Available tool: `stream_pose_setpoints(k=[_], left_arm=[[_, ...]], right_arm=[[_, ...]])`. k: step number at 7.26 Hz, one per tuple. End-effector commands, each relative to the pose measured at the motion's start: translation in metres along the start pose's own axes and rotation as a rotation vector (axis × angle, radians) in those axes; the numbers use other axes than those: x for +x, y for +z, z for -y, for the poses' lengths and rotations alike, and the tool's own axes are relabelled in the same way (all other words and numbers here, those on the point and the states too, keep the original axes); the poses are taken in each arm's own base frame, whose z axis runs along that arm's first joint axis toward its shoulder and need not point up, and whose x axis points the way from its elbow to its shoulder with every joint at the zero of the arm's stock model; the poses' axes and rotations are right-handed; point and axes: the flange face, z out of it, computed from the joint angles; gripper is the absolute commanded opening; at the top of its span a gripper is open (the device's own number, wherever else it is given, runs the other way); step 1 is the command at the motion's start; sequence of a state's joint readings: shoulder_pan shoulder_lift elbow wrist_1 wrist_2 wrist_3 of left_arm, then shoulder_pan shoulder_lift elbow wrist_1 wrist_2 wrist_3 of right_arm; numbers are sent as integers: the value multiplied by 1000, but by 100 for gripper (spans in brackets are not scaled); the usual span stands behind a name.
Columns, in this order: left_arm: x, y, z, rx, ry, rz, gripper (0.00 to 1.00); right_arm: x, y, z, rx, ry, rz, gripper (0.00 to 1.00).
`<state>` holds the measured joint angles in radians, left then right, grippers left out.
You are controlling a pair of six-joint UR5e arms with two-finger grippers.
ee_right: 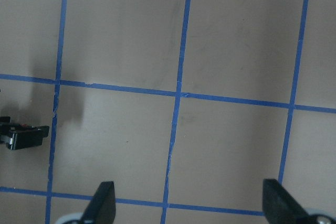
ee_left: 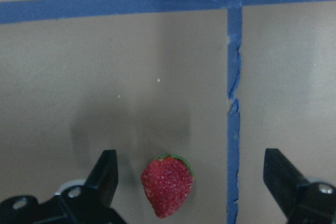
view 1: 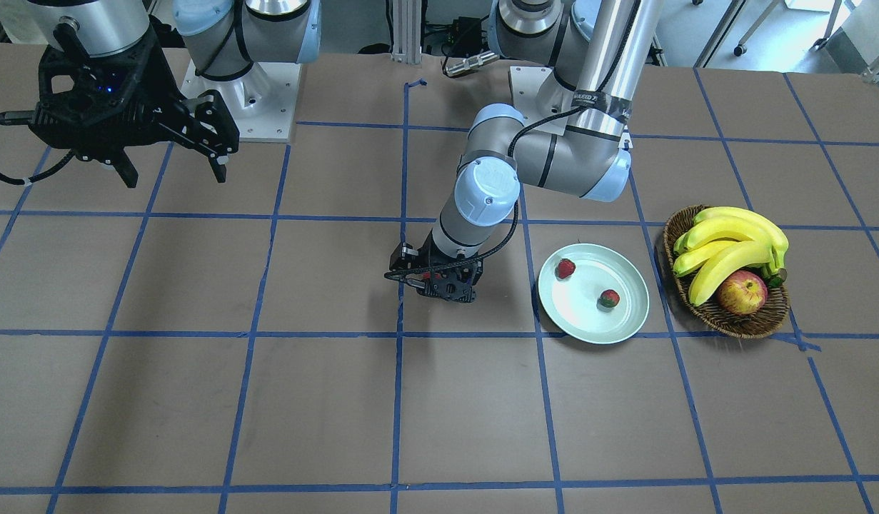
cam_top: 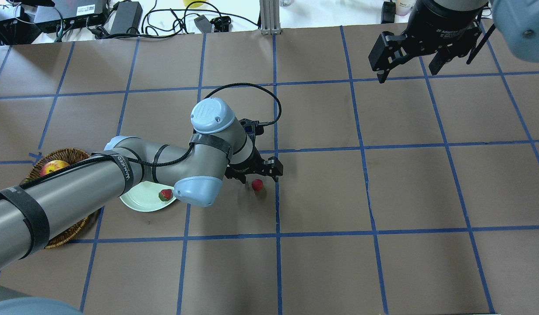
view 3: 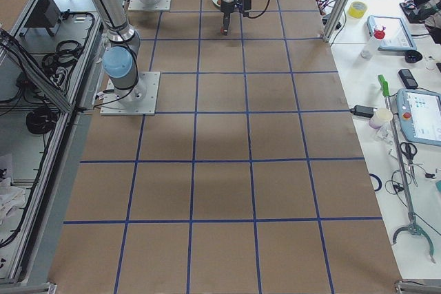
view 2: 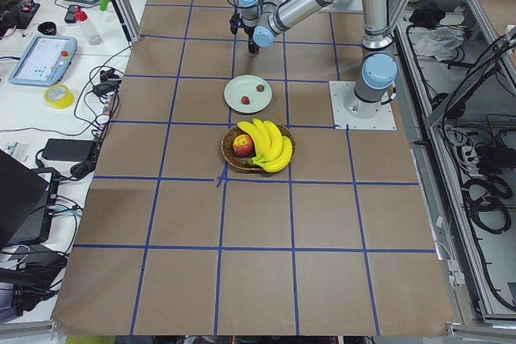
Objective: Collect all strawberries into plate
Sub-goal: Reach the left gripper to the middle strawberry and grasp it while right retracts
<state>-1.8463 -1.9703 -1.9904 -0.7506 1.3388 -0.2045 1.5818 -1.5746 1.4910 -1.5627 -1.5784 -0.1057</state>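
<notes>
Two strawberries [view 1: 566, 268] [view 1: 609, 299] lie in the pale mint plate [view 1: 589, 318]. A third strawberry [cam_top: 257, 184] lies on the brown table right of the plate in the overhead view. My left gripper [cam_top: 256, 175] is low over it and open. In the left wrist view the strawberry [ee_left: 168, 184] sits between the two fingers [ee_left: 105, 174], nearer the left one, untouched. My right gripper [cam_top: 407, 74] is open and empty, held high at the far right; it also shows in the front view [view 1: 171, 171].
A wicker basket [view 1: 725, 318] with bananas [view 1: 732, 239] and a red-yellow apple [view 1: 742, 293] stands beside the plate, on the side away from the gripper. Blue tape lines grid the table [view 1: 268, 400]. My left arm's forearm [cam_top: 76, 192] covers part of the plate and basket from overhead.
</notes>
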Motion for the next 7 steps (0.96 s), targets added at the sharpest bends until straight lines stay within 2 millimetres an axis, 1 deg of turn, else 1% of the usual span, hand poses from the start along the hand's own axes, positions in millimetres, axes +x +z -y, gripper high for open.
stream_pose_setpoints(k=[1,2,4,5,6,7], left_arm=[[1,0,0,0,6,-3,77],[1,-5,-4,-13,3,5,87],[-1,-2,-6,-35,-3,17,87],[-1,-1,-7,-43,-5,19,86],[-1,-2,-7,-42,-5,17,69],[0,-4,-5,-39,-1,13,30]], right_arm=[[-1,-16,-14,-1,2,9,100],[0,-20,-10,42,2,0,100],[0,-23,-5,93,20,-2,100],[-2,-23,-5,94,78,2,100],[-2,-20,-6,86,118,4,100],[-2,-19,-6,84,120,4,100]])
